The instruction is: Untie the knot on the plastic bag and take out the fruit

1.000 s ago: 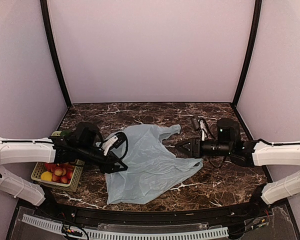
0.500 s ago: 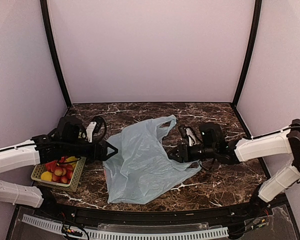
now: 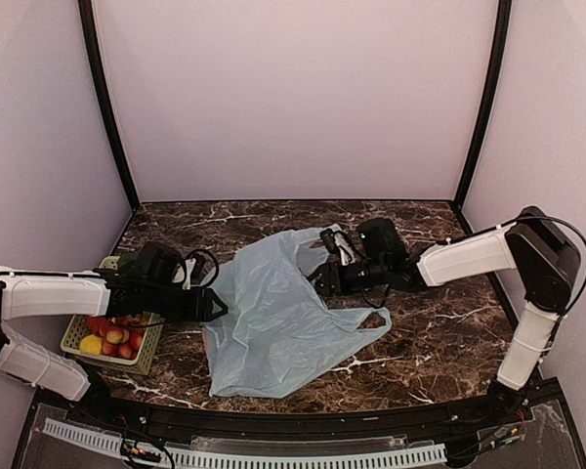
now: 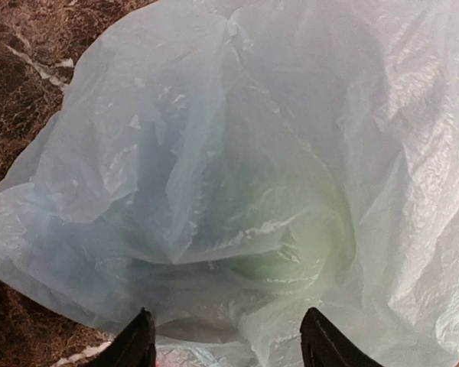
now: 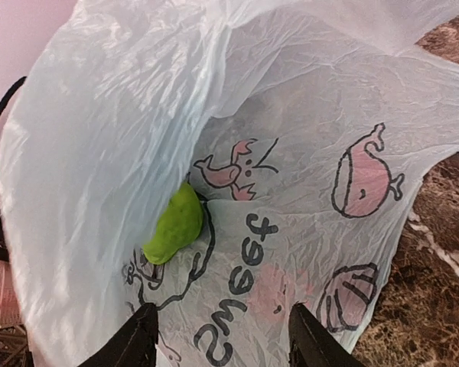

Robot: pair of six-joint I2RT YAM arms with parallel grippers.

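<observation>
Now the plastic bag (image 3: pixel 273 327) lies on the tabletop (image 3: pixel 430 337), untied, mouth gaping — we judge extraction is in hand. Our left gripper (image 3: pixel 218 305) and right gripper (image 3: pixel 317 278) both stand released; next, we reach inside for the green fruit (image 5: pixel 176 224).

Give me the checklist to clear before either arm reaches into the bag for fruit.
1. Knot undone: ok. The loop handles of the plastic bag lie apart, with no tied bunch in sight.
2. Bag mouth open: ok. The right wrist view looks straight inside.
3. Fruit located: ok for one green fruit against the inner wall; cannot tell for any others.
4. Right gripper free: ok. Its jaws are apart at the mouth, gripping nothing.
5. Left gripper free: ok. Its jaws are apart at the bag's left edge.
6. Room in the basket: cannot tell. The arm covers part of it.
</observation>
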